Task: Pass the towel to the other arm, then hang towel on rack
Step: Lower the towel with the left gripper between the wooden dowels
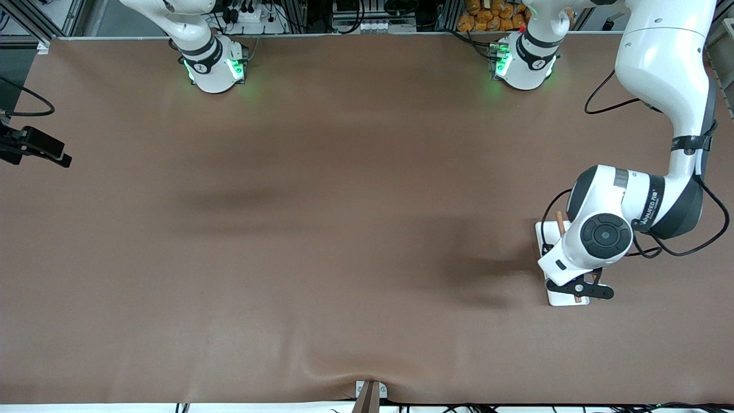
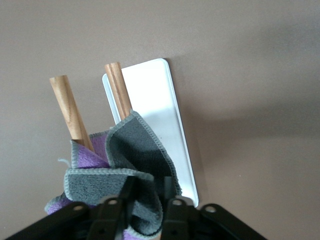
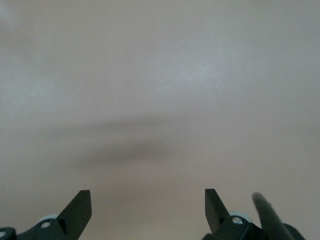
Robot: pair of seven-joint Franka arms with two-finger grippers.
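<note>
The purple towel (image 2: 135, 150), grey side showing, is bunched against the rack's two brown wooden rods (image 2: 67, 105), over the white base plate (image 2: 155, 100). My left gripper (image 2: 147, 200) is opening around a fold of the towel, right above the rack. In the front view the left hand (image 1: 576, 289) covers the towel and most of the rack (image 1: 545, 229), which stands at the left arm's end of the table. The silver crossbar is hidden. My right gripper (image 3: 148, 200) is open and empty over bare table; it is at the edge of the front view.
The brown table cover (image 1: 344, 229) is bare apart from the rack. My black right gripper (image 1: 34, 146) juts in at the right arm's end. A small bracket (image 1: 370, 396) sits at the table edge nearest the front camera.
</note>
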